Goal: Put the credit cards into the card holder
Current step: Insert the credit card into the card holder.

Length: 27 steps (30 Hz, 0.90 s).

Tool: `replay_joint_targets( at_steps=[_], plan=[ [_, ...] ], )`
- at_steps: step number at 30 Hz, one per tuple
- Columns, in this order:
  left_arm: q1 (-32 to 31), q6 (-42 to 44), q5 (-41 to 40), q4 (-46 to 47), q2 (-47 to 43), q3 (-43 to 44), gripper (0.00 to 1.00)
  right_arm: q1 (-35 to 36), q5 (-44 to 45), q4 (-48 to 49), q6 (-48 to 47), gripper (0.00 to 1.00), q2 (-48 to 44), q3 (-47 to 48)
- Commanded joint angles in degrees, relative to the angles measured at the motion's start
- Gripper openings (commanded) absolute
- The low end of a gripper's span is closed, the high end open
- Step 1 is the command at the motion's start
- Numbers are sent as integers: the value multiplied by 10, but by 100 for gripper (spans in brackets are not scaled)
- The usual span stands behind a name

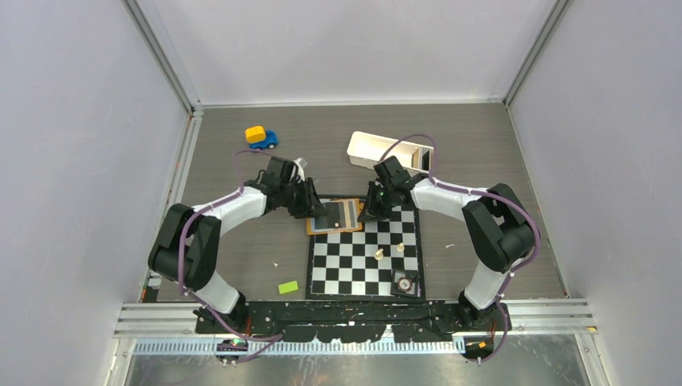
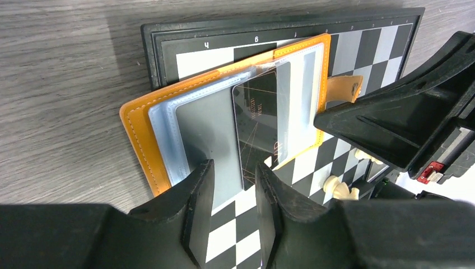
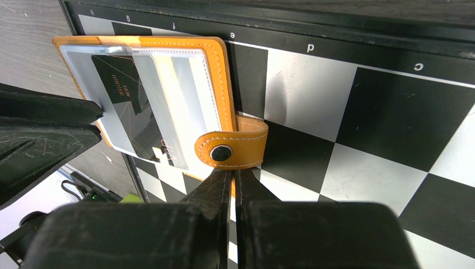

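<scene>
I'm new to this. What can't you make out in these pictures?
Top view: the left gripper and right gripper cover part of the card holder; its cards are too small to tell apart.
Left wrist view: the left gripper hides the dark card's lower edge, so any grip is unclear.
Right wrist view: the right gripper hides whatever lies beneath the snap strap.
Both wrist views: the card's lettering is too small to read.

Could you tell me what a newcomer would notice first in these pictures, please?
The open orange card holder lies on the chessboard's far-left corner, with a dark credit card partly in its clear sleeve. The left gripper sits open at the card's near edge, while the right gripper looks pinched shut at the holder's snap strap.
</scene>
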Motion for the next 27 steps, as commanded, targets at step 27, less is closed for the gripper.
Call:
replay_joint_targets(
  at_steps=[27],
  plan=[
    [-64, -66, 37, 82, 84, 61, 29, 8, 42, -23, -3, 24, 25, 3]
  ],
)
